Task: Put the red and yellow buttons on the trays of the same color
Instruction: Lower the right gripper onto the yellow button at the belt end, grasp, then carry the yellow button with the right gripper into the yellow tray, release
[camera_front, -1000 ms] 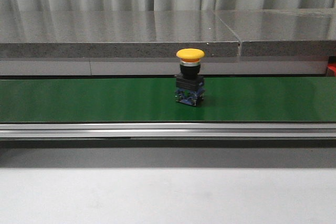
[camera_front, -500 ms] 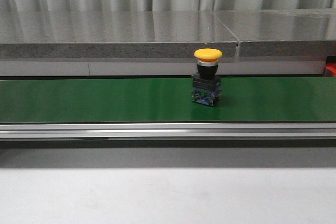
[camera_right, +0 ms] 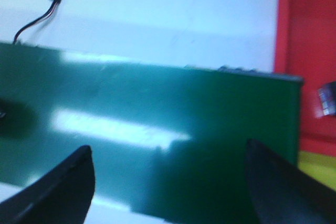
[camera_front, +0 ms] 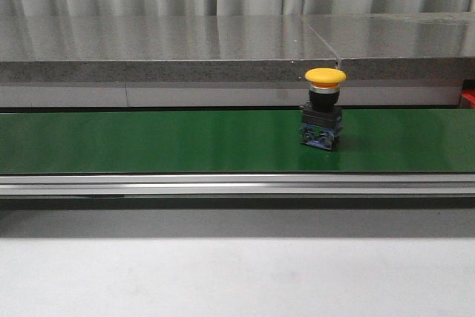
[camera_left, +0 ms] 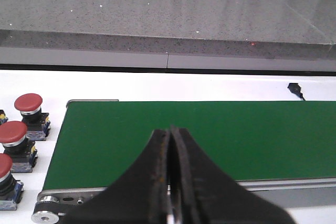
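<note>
Two grippers are seen, each only in its own wrist view. The left gripper (camera_left: pixel 169 182) is pressed shut, its dark fingers (camera_left: pixel 155 177) meeting along one thin seam with nothing between them. The right gripper (camera_right: pixel 168 182) is spread wide, its fingers (camera_right: pixel 58 192) cut off at the frame edges, and nothing is held; that picture is blurred, so fine detail is lost.

Beneath both grippers the green conveyor belt (camera_front: pixel 148 141) is seen. In the front view, where neither gripper appears, the yellow button (camera_front: pixel 324 107) is shown upright on the belt, right of centre, its dark body and bluish base resting on the green surface. It is not seen in the left wrist view, and in the right wrist view only a dark blur at the belt's edge might belong to it; this cannot be told.

Three red buttons (camera_left: pixel 29 109) are shown only by the left wrist view, upright on the white surface just off the belt's end; the nearest one is cut off by the frame. A red tray (camera_right: pixel 310 56) and a sliver of yellow tray (camera_right: pixel 317 169) are shown only by the right wrist view, beyond the belt's other end. A small dark object in the red tray is too blurred to name. A grey stone ledge (camera_front: pixel 163 50) runs behind the belt, and bare belt lies open on both sides of the yellow button.
</note>
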`<state>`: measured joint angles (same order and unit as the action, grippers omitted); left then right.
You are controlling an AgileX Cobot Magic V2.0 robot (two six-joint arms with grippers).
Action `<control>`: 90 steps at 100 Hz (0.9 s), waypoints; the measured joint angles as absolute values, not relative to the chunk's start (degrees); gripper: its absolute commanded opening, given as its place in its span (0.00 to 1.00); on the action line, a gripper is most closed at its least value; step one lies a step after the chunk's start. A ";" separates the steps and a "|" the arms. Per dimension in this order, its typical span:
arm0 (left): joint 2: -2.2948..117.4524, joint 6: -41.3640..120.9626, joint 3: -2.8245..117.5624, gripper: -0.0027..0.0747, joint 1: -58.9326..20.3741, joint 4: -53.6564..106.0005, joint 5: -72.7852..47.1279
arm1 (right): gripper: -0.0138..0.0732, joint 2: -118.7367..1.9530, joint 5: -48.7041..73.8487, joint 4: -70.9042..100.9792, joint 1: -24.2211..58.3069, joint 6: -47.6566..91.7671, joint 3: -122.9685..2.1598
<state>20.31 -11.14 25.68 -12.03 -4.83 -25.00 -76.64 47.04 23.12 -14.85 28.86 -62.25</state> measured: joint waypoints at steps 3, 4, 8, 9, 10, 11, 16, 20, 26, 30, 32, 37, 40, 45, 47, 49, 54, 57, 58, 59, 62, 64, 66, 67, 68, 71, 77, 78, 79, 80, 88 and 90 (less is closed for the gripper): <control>20.31 -11.14 25.68 0.01 -12.03 -4.83 -25.00 | 0.83 -75.87 47.57 23.12 -13.85 29.18 -61.02; 20.31 -11.14 25.68 0.01 -12.03 -4.83 -25.00 | 0.83 -75.53 47.67 23.12 -13.33 29.30 -60.74; 20.31 -11.14 25.68 0.01 -12.03 -4.83 -25.00 | 0.83 -74.84 48.08 23.12 -12.04 29.68 -59.16; 20.31 -11.14 25.68 0.01 -12.03 -4.83 -25.00 | 0.83 -74.71 48.07 23.12 -11.53 29.71 -58.70; 20.31 -11.14 25.68 0.01 -12.03 -4.83 -25.00 | 0.83 -74.55 48.21 23.12 -11.26 29.96 -58.47; 20.31 -11.14 25.68 0.01 -12.03 -4.83 -25.00 | 0.83 -74.40 48.21 23.12 -10.75 29.96 -58.27; 20.31 -11.14 25.68 0.01 -12.03 -4.83 -25.00 | 0.83 -74.17 48.30 23.12 -8.95 30.49 -56.99; 20.31 -11.14 25.68 0.01 -12.03 -4.83 -25.00 | 0.83 -74.17 48.30 23.12 -7.70 30.74 -56.55; 20.31 -11.14 25.68 0.01 -12.03 -4.83 -25.00 | 0.83 -74.17 48.30 23.12 -5.54 31.16 -56.33; 20.31 -11.14 25.68 0.01 -12.03 -4.83 -25.00 | 0.83 -74.43 48.17 23.12 -4.17 31.54 -56.30; 20.31 -11.14 25.68 0.01 -12.03 -4.83 -25.00 | 0.83 -74.64 48.02 23.12 -3.50 31.70 -56.30; 20.31 -11.14 25.68 0.01 -12.03 -4.83 -25.00 | 0.83 -75.35 47.46 23.12 -2.00 32.31 -56.30; 20.31 -11.14 25.68 0.01 -12.03 -4.83 -25.00 | 0.83 -75.87 47.05 23.12 -1.19 32.59 -56.30; 20.31 -11.14 25.68 0.01 -12.03 -4.83 -25.00 | 0.83 -76.89 46.40 23.12 0.15 32.86 -56.30; 20.31 -11.14 25.68 0.01 -12.03 -4.83 -25.00 | 0.83 -77.35 46.09 23.12 0.70 32.86 -56.30; 20.31 -11.14 25.68 0.01 -12.03 -4.83 -25.00 | 0.83 -77.80 45.86 23.12 1.26 32.86 -56.30; 20.31 -11.14 25.68 0.01 -12.03 -4.83 -25.00 | 0.83 -78.92 45.15 23.12 2.48 33.00 -56.30; 20.31 -11.14 25.68 0.01 -12.03 -4.83 -25.00 | 0.83 -79.61 44.74 23.12 3.14 33.00 -56.54; 20.31 -11.14 25.68 0.01 -12.03 -4.83 -25.00 | 0.83 -79.98 44.64 23.12 3.47 33.00 -56.69; 20.31 -11.14 25.68 0.01 -12.03 -4.83 -25.00 | 0.83 -80.16 44.47 23.12 3.62 33.02 -56.84; 20.31 -11.14 25.68 0.01 -12.03 -4.83 -25.00 | 0.83 -81.09 44.13 23.12 4.34 33.13 -57.26; 20.31 -11.14 25.68 0.01 -12.03 -4.83 -25.00 | 0.83 -81.48 43.97 23.12 4.63 33.13 -57.66; 20.31 -11.14 25.68 0.01 -12.03 -4.83 -25.00 | 0.83 -82.08 43.94 23.12 4.99 33.13 -58.11; 20.31 -11.14 25.68 0.01 -12.03 -4.83 -25.00 | 0.83 -82.47 43.82 23.12 5.24 33.13 -58.28; 20.31 -11.14 25.68 0.01 -12.03 -4.83 -25.00 | 0.83 -82.67 43.84 23.12 5.36 33.13 -58.62; 20.31 -11.14 25.68 0.01 -12.03 -4.83 -25.00 | 0.83 -83.44 43.69 23.12 5.81 33.15 -59.33; 20.31 -11.14 25.68 0.01 -12.03 -4.83 -25.00 | 0.83 -85.14 43.48 23.12 6.69 33.25 -61.03; 20.31 -11.14 25.68 0.01 -12.03 -4.83 -25.00 | 0.83 -85.32 43.32 23.12 6.71 33.25 -61.23; 20.31 -11.14 25.68 0.01 -12.03 -4.83 -25.00 | 0.83 -85.68 43.33 23.12 6.85 33.25 -61.61; 20.31 -11.14 25.68 0.01 -12.03 -4.83 -25.00 | 0.83 -85.87 43.21 23.12 7.03 33.25 -61.80; 20.31 -11.14 25.68 0.01 -12.03 -4.83 -25.00 | 0.83 -88.12 42.58 23.12 7.71 33.25 -63.71; 20.31 -11.14 25.68 0.01 -12.03 -4.83 -25.00 | 0.83 -88.68 42.34 23.12 7.86 33.25 -64.13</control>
